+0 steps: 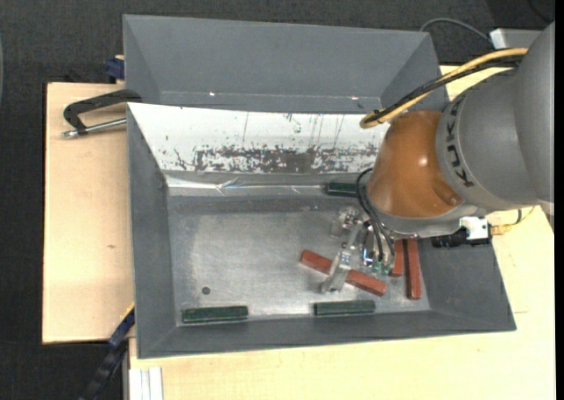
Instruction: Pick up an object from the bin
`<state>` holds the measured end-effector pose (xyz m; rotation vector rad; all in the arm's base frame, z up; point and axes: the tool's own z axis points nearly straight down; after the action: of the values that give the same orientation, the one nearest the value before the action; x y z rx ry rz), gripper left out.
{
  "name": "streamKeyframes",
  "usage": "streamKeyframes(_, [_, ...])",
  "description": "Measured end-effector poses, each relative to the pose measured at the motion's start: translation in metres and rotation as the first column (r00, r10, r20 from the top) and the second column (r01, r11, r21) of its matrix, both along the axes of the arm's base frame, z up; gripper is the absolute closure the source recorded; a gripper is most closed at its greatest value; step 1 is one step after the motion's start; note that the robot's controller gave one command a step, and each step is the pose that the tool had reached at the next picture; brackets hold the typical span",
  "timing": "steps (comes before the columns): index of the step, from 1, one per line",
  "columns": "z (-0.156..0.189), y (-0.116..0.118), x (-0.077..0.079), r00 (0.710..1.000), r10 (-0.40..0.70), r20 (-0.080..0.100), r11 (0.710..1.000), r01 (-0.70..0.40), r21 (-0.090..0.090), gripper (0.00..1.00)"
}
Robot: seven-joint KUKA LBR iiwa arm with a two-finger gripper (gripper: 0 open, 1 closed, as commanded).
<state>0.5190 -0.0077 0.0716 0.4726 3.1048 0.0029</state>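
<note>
Here, the jaws are seen low over a red-brown flat stick (pixel 312 261) that lies aslant on the floor of the grey bin (pixel 229 248), right of its middle and near the front wall. Whether the jaws are released or clenched cannot be told. A second red-brown stick (pixel 411 270) lies just to the right. A dark green bar (pixel 345 307) is seen near the first stick, against the front wall.

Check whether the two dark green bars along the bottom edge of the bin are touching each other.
Apart. The camera view shows bare grey bin floor between the left bar and the right bar.
</note>
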Motion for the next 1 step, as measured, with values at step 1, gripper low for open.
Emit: streamKeyframes(1, [-0.0012,0.0029,-0.0076,0.999,0.048,-0.001,0.999,-0.048,-0.001,1.0])
